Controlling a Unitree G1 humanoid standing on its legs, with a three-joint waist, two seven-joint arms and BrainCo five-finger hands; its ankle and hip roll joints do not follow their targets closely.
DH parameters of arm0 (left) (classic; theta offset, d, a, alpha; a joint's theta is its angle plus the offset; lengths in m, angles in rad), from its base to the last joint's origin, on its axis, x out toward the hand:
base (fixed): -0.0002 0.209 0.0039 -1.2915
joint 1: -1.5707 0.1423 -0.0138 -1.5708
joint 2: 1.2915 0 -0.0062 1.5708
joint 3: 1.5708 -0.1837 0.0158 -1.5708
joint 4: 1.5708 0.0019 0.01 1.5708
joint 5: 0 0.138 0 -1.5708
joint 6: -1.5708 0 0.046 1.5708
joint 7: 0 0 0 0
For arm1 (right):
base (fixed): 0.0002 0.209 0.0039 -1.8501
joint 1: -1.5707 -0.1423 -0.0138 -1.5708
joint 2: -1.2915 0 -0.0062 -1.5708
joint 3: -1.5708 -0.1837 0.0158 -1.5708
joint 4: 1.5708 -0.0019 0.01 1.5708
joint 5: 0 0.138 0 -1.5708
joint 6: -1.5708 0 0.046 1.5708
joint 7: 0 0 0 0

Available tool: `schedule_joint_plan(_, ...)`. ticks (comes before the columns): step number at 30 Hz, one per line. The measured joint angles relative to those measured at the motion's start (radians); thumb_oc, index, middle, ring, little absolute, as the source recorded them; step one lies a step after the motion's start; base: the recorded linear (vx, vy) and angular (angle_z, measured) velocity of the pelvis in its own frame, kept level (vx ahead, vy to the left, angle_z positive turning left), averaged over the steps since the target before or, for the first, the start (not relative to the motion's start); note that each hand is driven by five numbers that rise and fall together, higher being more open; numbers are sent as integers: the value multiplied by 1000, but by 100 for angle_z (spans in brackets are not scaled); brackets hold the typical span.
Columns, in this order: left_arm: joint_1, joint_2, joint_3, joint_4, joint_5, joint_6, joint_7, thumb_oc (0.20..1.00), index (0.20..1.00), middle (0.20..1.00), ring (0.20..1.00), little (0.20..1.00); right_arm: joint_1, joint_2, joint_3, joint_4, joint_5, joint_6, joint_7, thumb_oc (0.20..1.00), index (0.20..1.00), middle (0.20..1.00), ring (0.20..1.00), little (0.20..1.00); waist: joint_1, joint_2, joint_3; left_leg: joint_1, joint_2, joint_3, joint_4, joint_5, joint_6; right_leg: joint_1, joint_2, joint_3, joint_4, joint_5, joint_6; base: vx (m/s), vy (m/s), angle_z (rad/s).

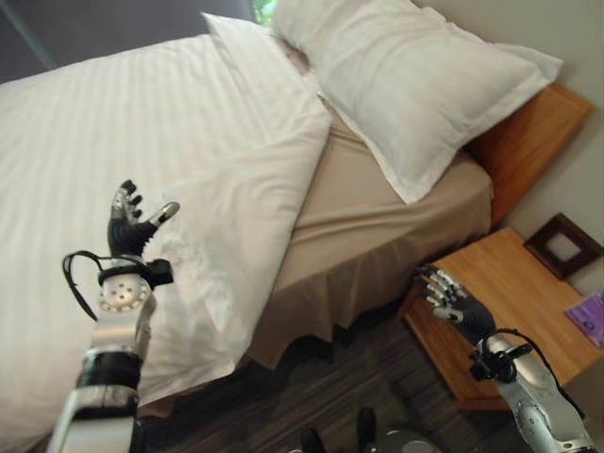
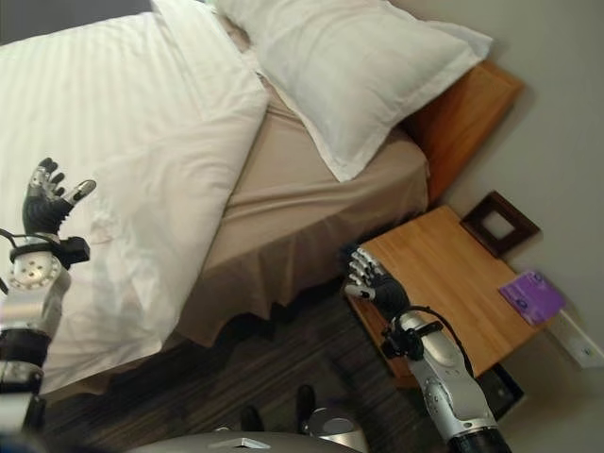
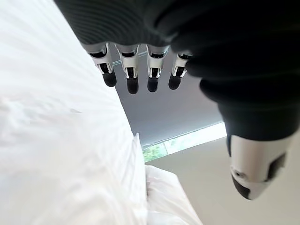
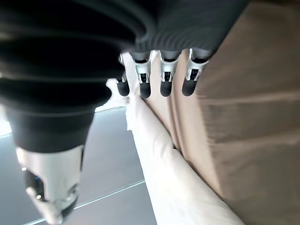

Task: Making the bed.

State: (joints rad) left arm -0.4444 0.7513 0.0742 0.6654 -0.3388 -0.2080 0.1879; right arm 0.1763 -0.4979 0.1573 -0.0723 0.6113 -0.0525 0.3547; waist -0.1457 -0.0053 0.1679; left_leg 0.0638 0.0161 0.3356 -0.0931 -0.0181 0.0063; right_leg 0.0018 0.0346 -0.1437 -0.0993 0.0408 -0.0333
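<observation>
I can read no text, label, number or sign anywhere in front of me. The purple booklet (image 2: 531,294) lying on the wooden bedside table (image 2: 453,274) carries some print on its cover, but it is too small for me to make out. The dark picture frame (image 2: 500,223) beside it has no lettering I can tell, and the white duvet (image 1: 142,189) and pillow (image 1: 406,85) are plain.

A bed (image 1: 396,222) in a tan sheet carries a white duvet (image 1: 142,160), with a white pillow (image 1: 406,85) at its head edge.
</observation>
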Motion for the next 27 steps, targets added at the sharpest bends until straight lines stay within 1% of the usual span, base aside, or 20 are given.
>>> schedule_joint_plan(1,-41,16,-9,56,5,3,1,1000,1000,1000,1000,1000,12,-8,9,-1,0,1,4,1000,1000,1000,1000,1000,-16,0,0,-7,-1,9,0,0,0,-9,-2,4,0,2,1,-32,65,-28)
schedule_joint_plan(4,-184,29,-34,172,1,4,5,1000,1000,1000,1000,1000,14,-15,10,-1,18,1,3,1000,1000,1000,1000,1000,-20,3,2,-68,-1,15,0,2,3,-77,-1,18,0,23,2,-88,84,-17)
schedule_joint_plan(5,-299,49,-71,282,-11,14,16,1000,1000,1000,1000,1000,1,-19,20,-2,26,0,3,1000,1000,1000,1000,1000,-29,1,4,-129,-2,28,0,13,18,-142,-2,28,0,48,5,-54,60,-23)
schedule_joint_plan(6,-343,67,-77,305,-13,26,29,1000,1000,1000,1000,1000,-15,-26,33,-3,26,0,2,1000,1000,1000,1000,1000,-33,-4,8,-159,-4,39,0,19,23,-176,-3,35,0,61,5,-51,44,-26)
schedule_joint_plan(8,-385,75,-76,310,-13,25,70,1000,1000,1000,1000,1000,-26,-35,54,-3,26,0,-1,1000,1000,1000,1000,1000,-51,-10,27,-191,-8,48,0,29,29,-210,-7,46,0,76,6,-11,41,-20)
schedule_joint_plan(10,-386,75,-70,310,-13,24,92,1000,1000,1000,1000,1000,-16,-34,60,-3,26,-2,-5,1000,1000,1000,1000,1000,-56,-15,32,-191,-8,59,-1,28,28,-214,-6,53,0,77,6,8,29,-15)
schedule_joint_plan(11,-387,81,-64,310,-13,22,127,1000,1000,1000,1000,1000,-13,-35,67,-3,26,-3,-6,1000,1000,1000,1000,1000,-55,-18,36,-203,-7,64,-4,27,27,-228,-5,65,0,77,7,19,15,-14)
schedule_joint_plan(12,-387,83,-62,310,-13,22,135,1000,1000,1000,1000,1000,-13,-35,67,-3,26,-3,-8,1000,1000,1000,1000,1000,-54,-19,45,-204,-7,66,-5,27,26,-230,-5,66,0,77,7,23,17,-14)
schedule_joint_plan(15,-389,86,-21,310,-16,21,171,1000,1000,1000,1000,1000,-20,-36,83,-3,27,-6,-19,1000,1000,1000,1000,1000,-47,-29,61,-230,-6,70,-5,29,21,-260,-2,73,0,79,9,33,13,-8)
schedule_joint_plan(17,-388,129,-18,338,-15,22,193,1000,1000,1000,1000,1000,-39,-36,92,-3,27,-8,-20,1000,1000,1000,1000,1000,-43,-52,85,-241,-3,74,0,35,22,-272,4,78,0,93,0,62,27,-7)
schedule_joint_plan(19,-388,157,-17,357,-15,23,201,1000,1000,1000,1000,1000,-43,-37,93,-3,27,-18,-22,1000,1000,1000,1000,1000,-42,-60,90,-249,-1,74,0,35,21,-279,6,77,0,93,-1,50,21,0)
schedule_joint_plan(22,-387,195,-6,400,-15,23,202,1000,1000,1000,1000,1000,-62,-37,96,-3,27,-21,-23,1000,1000,1000,1000,1000,-38,-61,101,-248,-1,77,0,35,21,-280,5,78,0,93,-1,32,9,0)
schedule_joint_plan(24,-385,196,12,404,-14,23,202,1000,1000,1000,1000,1000,-65,-37,97,-3,27,-22,-23,1000,1000,1000,1000,1000,-30,-61,102,-248,-1,76,0,35,21,-279,4,78,0,93,-1,44,14,2)
schedule_joint_plan(25,-386,197,13,421,-13,26,202,1000,1000,1000,1000,1000,-65,-38,98,-4,27,-23,-23,1000,1000,1000,1000,1000,-19,-61,105,-248,-2,71,0,35,21,-278,4,76,0,93,-1,25,12,6)
schedule_joint_plan(27,-386,197,13,424,-13,26,202,1000,1000,1000,1000,1000,-68,-44,103,-4,27,-25,-23,1000,1000,1000,1000,1000,-14,-62,113,-251,-2,65,0,35,21,-278,3,71,0,93,-1,26,14,9)
